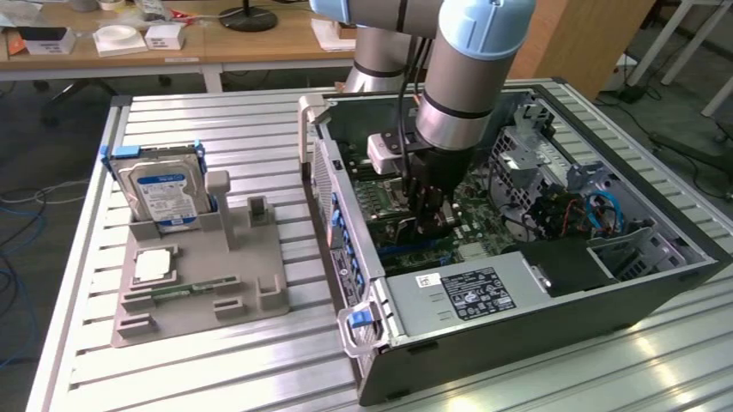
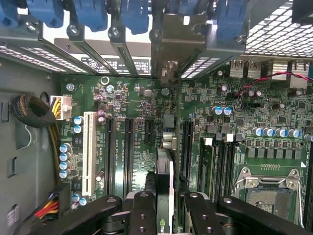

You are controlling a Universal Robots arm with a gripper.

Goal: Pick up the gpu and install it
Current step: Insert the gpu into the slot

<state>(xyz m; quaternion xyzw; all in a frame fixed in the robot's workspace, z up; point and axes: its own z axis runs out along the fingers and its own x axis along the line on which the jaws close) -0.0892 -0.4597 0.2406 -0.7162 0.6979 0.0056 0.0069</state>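
Jaws of the black gripper (image 2: pixel 166 198) clench the thin, dark circuit-board gpu (image 2: pixel 165 166), held edge-on between them. Its silvery metal end bracket (image 2: pixel 171 49) juts beyond the fingertips, over the green motherboard (image 2: pixel 132 103).

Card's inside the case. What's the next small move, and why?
Probably ease straight down a little. The gripper holds the graphics card edge-on over the motherboard, its bracket at the rear openings; whether it is seated I cannot tell.

No legible text. Blue label on hard drive (image 1: pixel 164 190), black label on power supply (image 1: pixel 418 302): print unreadable.
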